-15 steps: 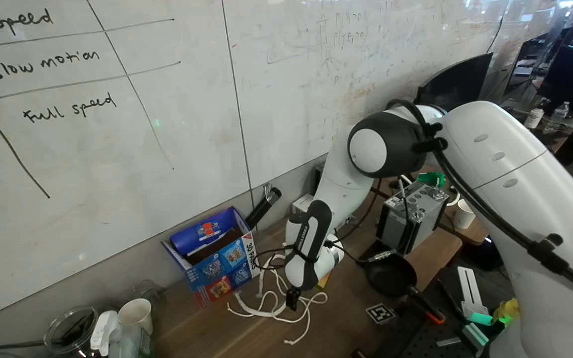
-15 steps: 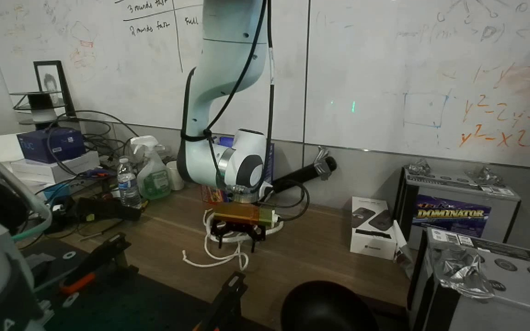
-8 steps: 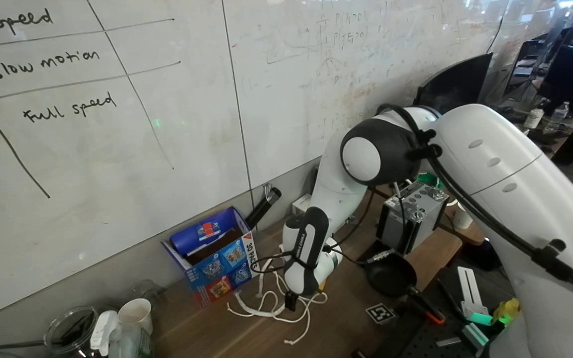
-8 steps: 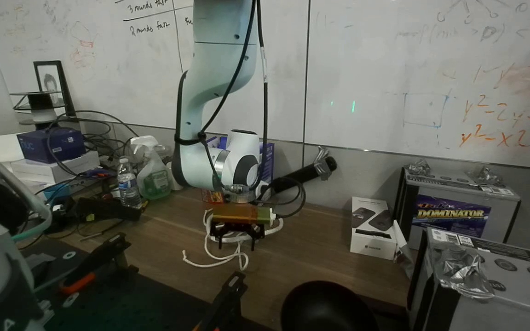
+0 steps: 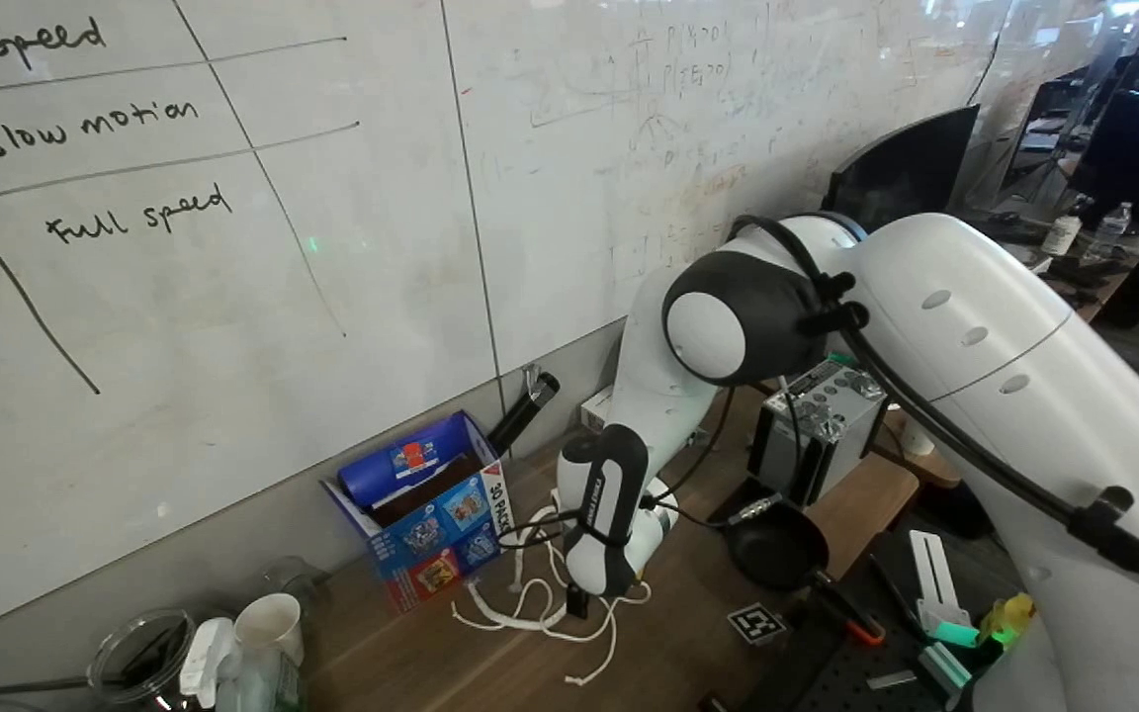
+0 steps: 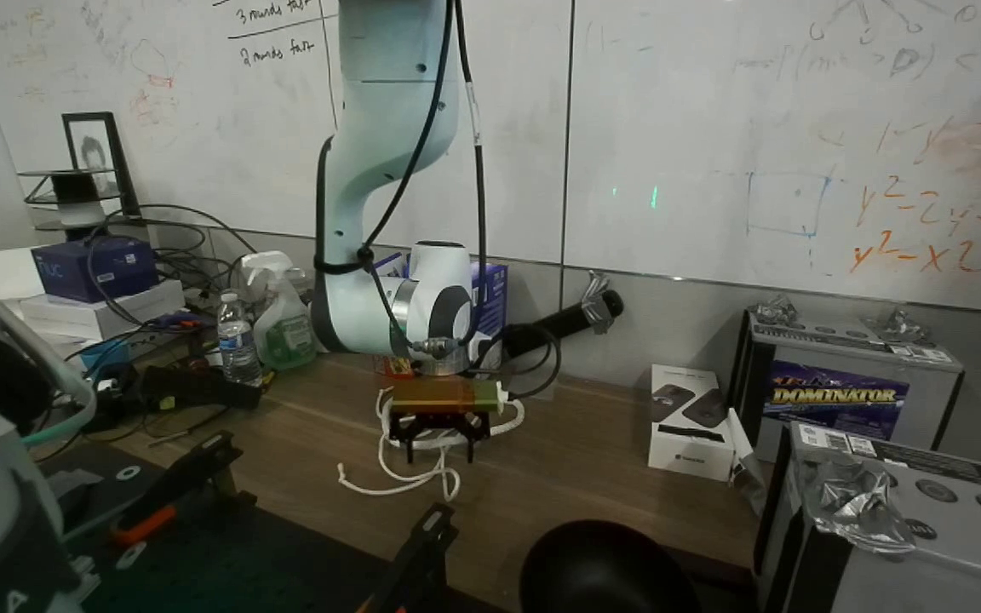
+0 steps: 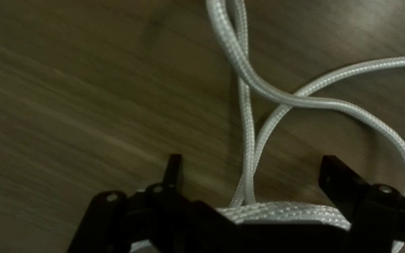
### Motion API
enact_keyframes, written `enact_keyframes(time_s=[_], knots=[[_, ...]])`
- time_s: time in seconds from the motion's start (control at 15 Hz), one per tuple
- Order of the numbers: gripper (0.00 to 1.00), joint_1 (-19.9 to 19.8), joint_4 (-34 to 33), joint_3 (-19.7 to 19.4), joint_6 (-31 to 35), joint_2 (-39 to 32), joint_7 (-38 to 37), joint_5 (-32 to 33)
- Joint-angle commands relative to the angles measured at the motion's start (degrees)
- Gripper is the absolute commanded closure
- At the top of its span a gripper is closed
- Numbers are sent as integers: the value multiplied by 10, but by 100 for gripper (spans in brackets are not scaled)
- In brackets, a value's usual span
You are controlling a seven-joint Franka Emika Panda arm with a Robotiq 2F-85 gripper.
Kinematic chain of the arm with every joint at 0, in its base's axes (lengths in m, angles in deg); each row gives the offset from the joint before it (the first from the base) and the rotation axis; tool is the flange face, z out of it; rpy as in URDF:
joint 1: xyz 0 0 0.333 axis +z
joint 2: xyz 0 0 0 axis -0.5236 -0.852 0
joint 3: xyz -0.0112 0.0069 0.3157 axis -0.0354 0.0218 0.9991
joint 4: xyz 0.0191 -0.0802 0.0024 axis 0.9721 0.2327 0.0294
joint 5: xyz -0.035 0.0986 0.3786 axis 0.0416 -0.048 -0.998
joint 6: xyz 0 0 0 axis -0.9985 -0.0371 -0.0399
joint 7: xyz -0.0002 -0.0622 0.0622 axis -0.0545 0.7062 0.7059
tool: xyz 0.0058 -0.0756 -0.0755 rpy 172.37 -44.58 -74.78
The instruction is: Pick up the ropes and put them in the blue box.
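White ropes (image 7: 292,101) are spread in loose, crossing loops on the wooden table (image 6: 593,460), outside the blue box (image 5: 436,539); in the wrist view, thin strands are seen crossed, then laid close together between the fingers (image 7: 341,184); a thicker woven length is seen below, partly hidden by the gripper (image 7: 251,158); the gripper is pointed down over the loops, its fingers parted wide, the strands left loose between them; whether any rope is touched cannot be told; the blue box is set just beside the ropes, top open, a printed side in view; a black tube (image 5: 523,413) is slanted just beside it, below the whiteboard (image 5: 382,227); a paper cup (image 5: 270,625) and a spray bottle (image 6: 284,328) are placed near each other, farther along the wall; a black pan (image 5: 777,549) is seen across the ropes from the box, a square printed tag (image 5: 756,624) near it.
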State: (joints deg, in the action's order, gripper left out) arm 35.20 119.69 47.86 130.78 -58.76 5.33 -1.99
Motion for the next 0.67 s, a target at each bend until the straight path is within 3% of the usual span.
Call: enact_keyframes(time_s=[0.0,0.6], knots=[[0,19,-4,-20,16,1,-22,14],[0,19,-6,-24,18,1,-32,14]])
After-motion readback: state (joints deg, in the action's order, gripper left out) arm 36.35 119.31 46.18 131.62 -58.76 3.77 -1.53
